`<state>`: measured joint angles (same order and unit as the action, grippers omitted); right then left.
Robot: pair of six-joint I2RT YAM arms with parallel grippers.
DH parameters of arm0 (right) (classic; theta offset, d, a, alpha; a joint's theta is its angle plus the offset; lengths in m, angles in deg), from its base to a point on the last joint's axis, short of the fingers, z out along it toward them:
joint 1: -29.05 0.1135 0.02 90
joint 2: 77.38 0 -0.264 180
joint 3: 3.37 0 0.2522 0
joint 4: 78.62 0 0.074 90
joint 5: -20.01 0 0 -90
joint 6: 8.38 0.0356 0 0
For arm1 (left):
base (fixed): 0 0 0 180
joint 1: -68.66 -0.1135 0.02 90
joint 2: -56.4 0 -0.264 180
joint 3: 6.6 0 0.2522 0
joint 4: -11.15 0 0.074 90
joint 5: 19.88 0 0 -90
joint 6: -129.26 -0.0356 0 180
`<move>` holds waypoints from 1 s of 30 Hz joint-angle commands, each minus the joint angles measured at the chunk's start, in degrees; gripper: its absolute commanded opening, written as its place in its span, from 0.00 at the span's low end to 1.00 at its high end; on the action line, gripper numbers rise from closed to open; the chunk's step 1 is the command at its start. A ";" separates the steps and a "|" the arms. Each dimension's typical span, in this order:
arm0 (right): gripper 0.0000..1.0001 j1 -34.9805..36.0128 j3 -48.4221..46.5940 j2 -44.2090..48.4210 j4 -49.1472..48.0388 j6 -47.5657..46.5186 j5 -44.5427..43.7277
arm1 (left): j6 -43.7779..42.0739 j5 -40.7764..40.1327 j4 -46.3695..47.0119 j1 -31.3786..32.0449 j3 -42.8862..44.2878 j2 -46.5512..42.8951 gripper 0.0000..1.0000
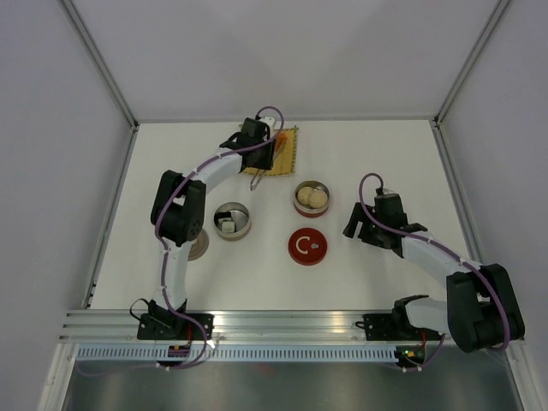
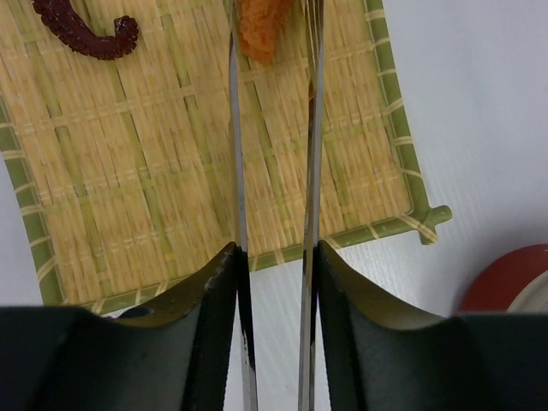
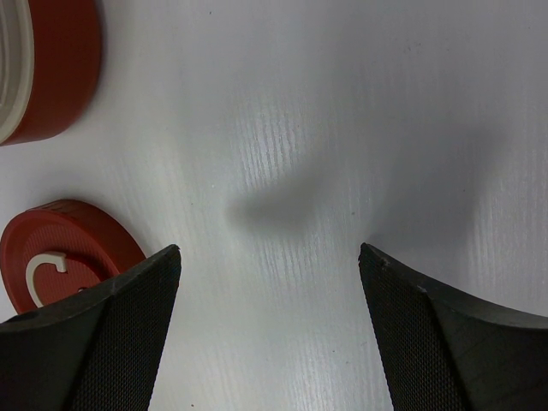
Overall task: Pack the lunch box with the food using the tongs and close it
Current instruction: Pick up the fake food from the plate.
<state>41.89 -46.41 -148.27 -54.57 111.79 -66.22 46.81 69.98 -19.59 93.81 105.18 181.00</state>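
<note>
White table [image 1: 385, 154], 2 arms at work: your left gripper [image 2: 276, 257] is clamped on the tongs [image 2: 238, 171] above the mat [image 2: 128, 171], and their 2 blades straddle the orange piece [image 2: 261, 30]. It sits close to the left blade with a gap to the right one, so a lopsided squeeze could flick it sideways or snag the weave. A red-brown piece [image 2: 81, 34] lies well left of the tongs. Your right gripper [image 3: 270, 257] hangs with jaws wide apart, empty, near the lid [image 3: 60, 248].
</note>
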 commanded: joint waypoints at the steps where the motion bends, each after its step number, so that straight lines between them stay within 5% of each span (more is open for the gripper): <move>1: 0.91 -0.36 -2.28 -0.74 -0.79 -0.73 -1.13 | -1.66 -0.12 0.54 0.08 3.23 0.38 0.42; 5: 0.91 -0.36 -2.63 -1.00 -0.97 -0.38 -1.05 | -1.31 -0.38 0.54 0.08 3.06 -0.58 0.26; 13: 0.90 -0.36 -2.01 0.23 -0.62 -0.03 -0.78 | 0.36 -0.56 0.80 0.08 1.57 -7.16 0.13; 21: 0.90 -0.36 -0.78 3.48 0.26 0.15 -1.48 | 5.10 -0.12 0.27 0.08 -3.88 -16.03 0.08; 30: 0.90 -0.36 1.50 6.38 0.44 1.03 -0.78 | 10.54 0.67 -1.83 0.08 -20.48 -32.72 0.07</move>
<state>41.67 -45.54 -144.01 -53.64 112.03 -66.64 52.87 70.28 -20.92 93.81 88.79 155.71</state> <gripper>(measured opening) 0.904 0.393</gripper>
